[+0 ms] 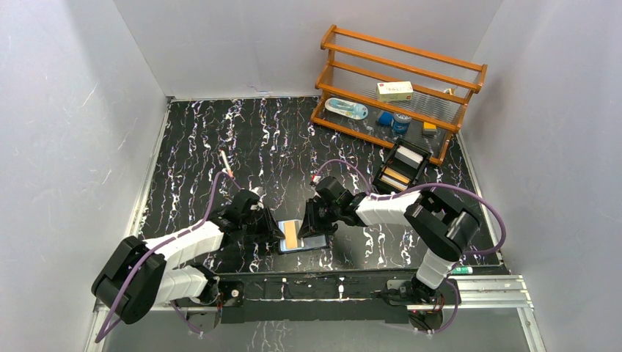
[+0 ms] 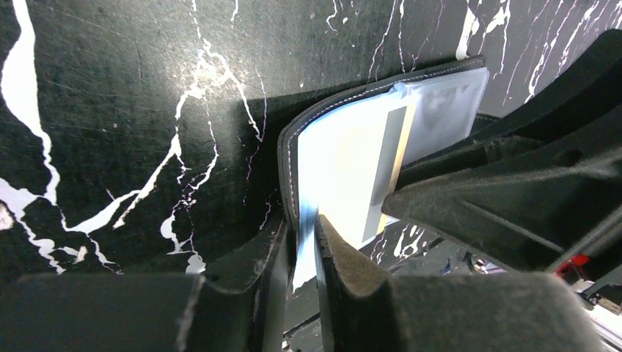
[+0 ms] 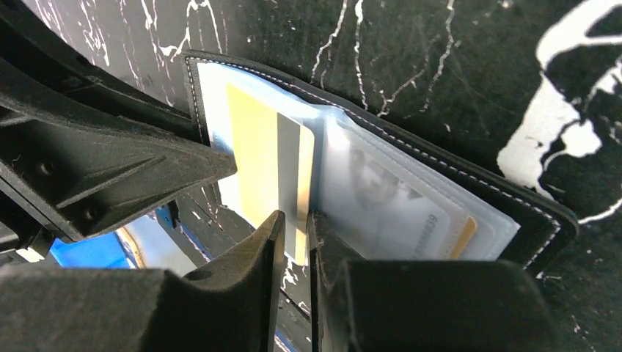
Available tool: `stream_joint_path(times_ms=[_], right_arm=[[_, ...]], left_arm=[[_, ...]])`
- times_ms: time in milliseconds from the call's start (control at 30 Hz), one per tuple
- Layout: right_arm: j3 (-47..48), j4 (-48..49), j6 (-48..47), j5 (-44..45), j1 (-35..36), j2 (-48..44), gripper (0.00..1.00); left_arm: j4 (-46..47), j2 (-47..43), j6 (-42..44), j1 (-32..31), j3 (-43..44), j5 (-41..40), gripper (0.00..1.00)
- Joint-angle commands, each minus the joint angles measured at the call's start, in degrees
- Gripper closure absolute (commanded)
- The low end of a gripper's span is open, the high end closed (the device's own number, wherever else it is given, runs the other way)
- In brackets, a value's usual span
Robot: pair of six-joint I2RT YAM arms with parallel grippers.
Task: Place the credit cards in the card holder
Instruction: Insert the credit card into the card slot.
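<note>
The card holder (image 1: 314, 240) lies open on the black, white-veined bench (image 1: 220, 147), close to the bench's front edge and between the two arms; the left pincer (image 2: 302, 236) is clamped on the holder's left edge, one finger on the black stitched cover and the other on the pale blue lining; the right pincer (image 3: 295, 229) is closed on one end of a tan card (image 3: 257, 147) with a grey stripe; this card lies over the holder's left half, its long edge meeting the clear pocket, though I cannot tell whether it sits under the pocket's lip; inside that clear pocket, on the holder's right half, rests a pale grey card (image 3: 389, 202), with a sliver of tan showing at the pocket's outer corner; to the holder's back right a black open-topped box (image 1: 400, 170) holds more cards; behind the box stands a wooden rack (image 1: 400, 81).
</note>
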Motion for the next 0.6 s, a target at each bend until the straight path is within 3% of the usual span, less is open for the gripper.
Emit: stream_joint_path(times_ms=[0, 33, 67, 333, 400, 500, 567], right_arm=[[1.8, 1.9, -2.2, 0.8, 0.5, 1.1, 0.62], [1.9, 2.2, -1.8, 0.7, 0.5, 1.1, 0.68], [2.0, 2.4, -1.7, 0.5, 0.5, 1.1, 0.68], [4.8, -6.0, -7.8, 3.6, 0.2, -2.4, 0.58], [5.4, -8.7, -10.3, 5.3, -0.1, -4.9, 0.53], [6.7, -12.0, -14.8, 7.5, -0.8, -8.0, 0.45], [7.6, -14.2, -18.1, 8.5, -1.7, -9.0, 0.44]], left_arm=[[-0.4, -2.1, -0.8, -0.1, -0.6, 2.9, 0.81], [-0.2, -2.1, -0.9, 0.0, -0.5, 3.3, 0.79], [0.1, -2.1, -1.0, 0.0, -0.4, 3.6, 0.78], [0.2, -1.8, -1.0, -0.1, -0.3, 3.6, 0.7], [-0.8, -1.8, -0.8, -0.1, -0.1, 2.6, 0.73], [-2.3, -1.8, 0.3, 0.0, 0.4, 1.0, 0.86], [-3.2, -1.8, 1.0, 0.0, 1.2, 0.3, 0.88]])
